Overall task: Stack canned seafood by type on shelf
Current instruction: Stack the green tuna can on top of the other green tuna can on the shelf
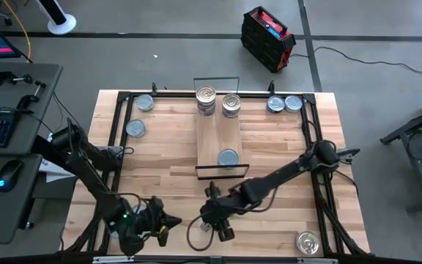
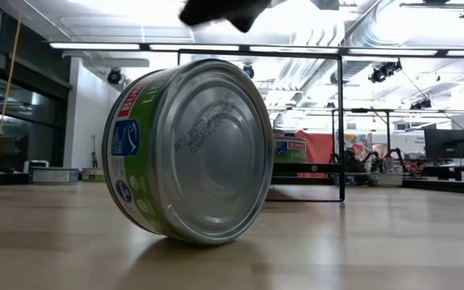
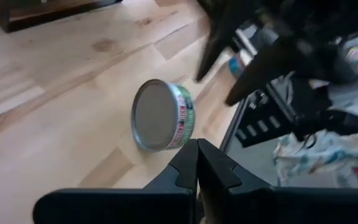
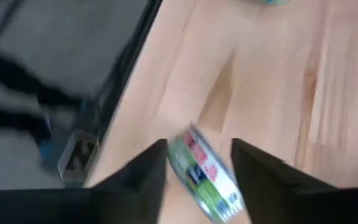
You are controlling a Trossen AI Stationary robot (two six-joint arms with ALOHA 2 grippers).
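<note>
Retrieving one loose tin looks to be the step in hand. Near edge of table [image 1: 167, 158], about midway: 1 tin [image 2: 188, 149], green label, tipped up on its rim, plain silver face toward the low camera. Right gripper [image 4: 197, 152] hangs over it, fingers partly open, the tin not yet between them; nothing gripped as far as can be seen, and contact cannot be told. Left gripper [image 3: 197, 149], beside it toward the near left corner, fingers pressed together, holding nothing, moving. Judged next move: settle the fingers either side of the tilted tin and close across its rim before it rolls or topples, then carry it to the shelf [image 1: 218, 132] and set it on the pile of its own type. Near right corner: 1 silver-lidded tin [image 1: 307, 243], lying flat. Shelf, running from mid-table to the far edge: at its near end, 1 blue-grey tin [image 1: 228, 158], single; at its far end, 2 stacks side by side, left stack [image 1: 206, 99] and right stack [image 1: 231, 104], both silver-topped, number per stack not readable from above. Far left corner: 2 blue-grey tins [image 1: 145, 103], [image 1: 135, 128], flat, apart. Far right corner: 2 blue-grey tins [image 1: 275, 105], [image 1: 293, 103], flat, just beside each other. Tally of tops visible: 3 silver, 5 blue-grey, 1 on edge; 6 off the shelf. Sorting judged well short of done.
</note>
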